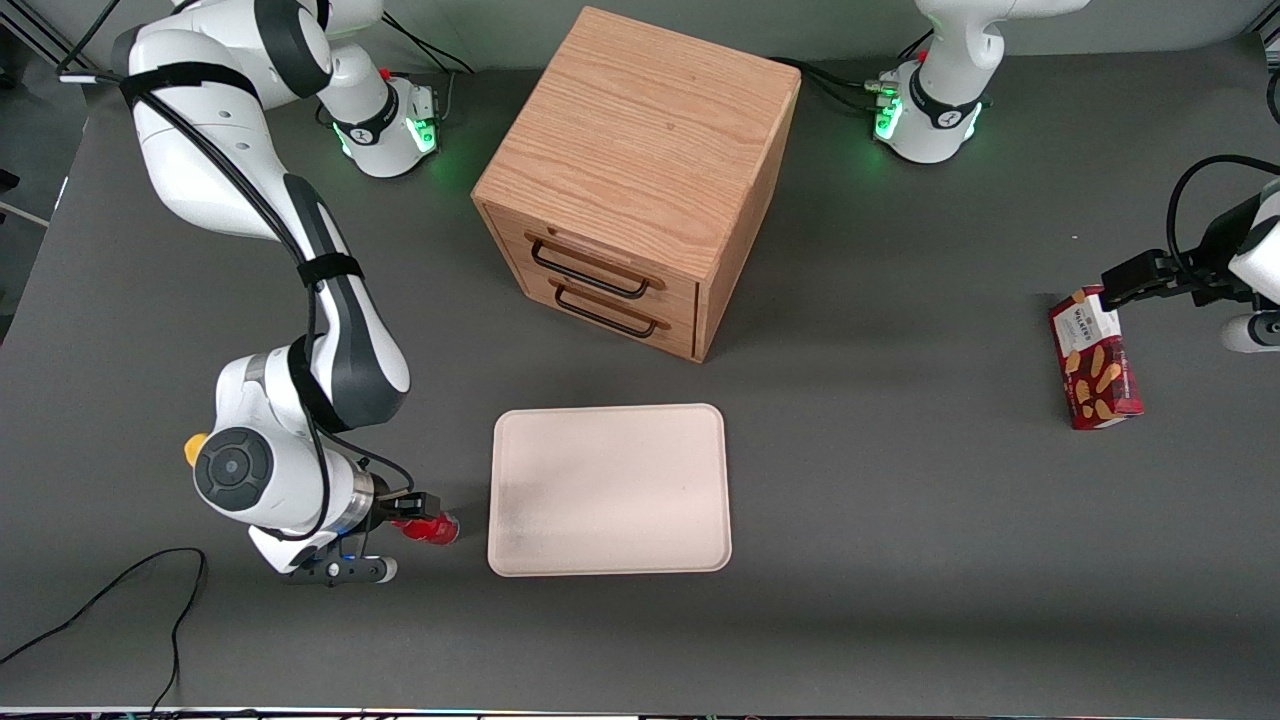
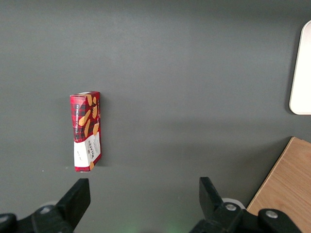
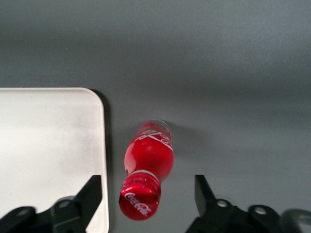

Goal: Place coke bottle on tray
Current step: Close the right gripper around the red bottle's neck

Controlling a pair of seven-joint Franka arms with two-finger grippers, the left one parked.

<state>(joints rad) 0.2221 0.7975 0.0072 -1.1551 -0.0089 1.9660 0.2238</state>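
Gripper (image 3: 148, 194) hovers over the bottle (image 3: 148, 167), jaws wide and empty, straddling it. Bottle stands upright on the tabletop, just beside the tray (image 1: 610, 490).

Quick count from where I'm standing: one coke bottle (image 1: 432, 528), one tray (image 1: 609, 489), one wooden cabinet (image 1: 636, 180) with two drawers, one biscuit box (image 1: 1095, 359), one gripper (image 3: 148, 194) over the bottle.

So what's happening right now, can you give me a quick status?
Gripper open, jaws either side of the coke bottle, not closed on it. Bottle on the table beside the tray, not on it. Nothing in the way.
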